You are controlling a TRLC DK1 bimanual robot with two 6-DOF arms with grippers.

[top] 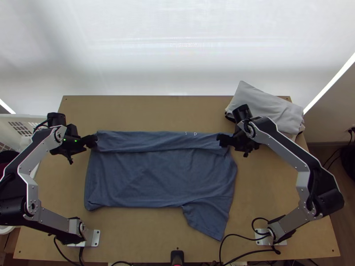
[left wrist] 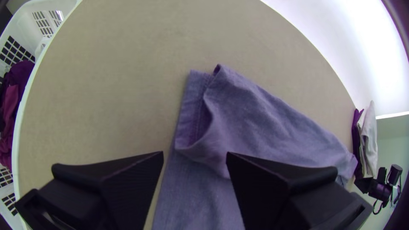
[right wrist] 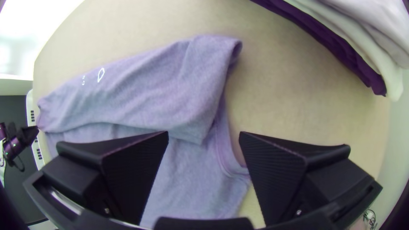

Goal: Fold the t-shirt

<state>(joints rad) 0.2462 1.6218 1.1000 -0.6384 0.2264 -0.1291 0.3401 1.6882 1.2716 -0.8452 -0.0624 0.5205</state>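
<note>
One shirt [top: 159,179] lies spread on the table [top: 146,230], its far side folded over in a long band. The left gripper [top: 91,141] is at the band's left end, jaws released and parted; the right gripper [top: 223,140] is at its right end, jaws likewise released. Folded cloths [top: 264,106] lie at the table's far right corner.

The top view's left edge crops the white basket [top: 13,116]; the right arm [top: 284,148] partly hides the far-right cloth pile [top: 262,100]; the t-shirt's [top: 155,175] tiny marks [right wrist: 101,75] are illegible.
</note>
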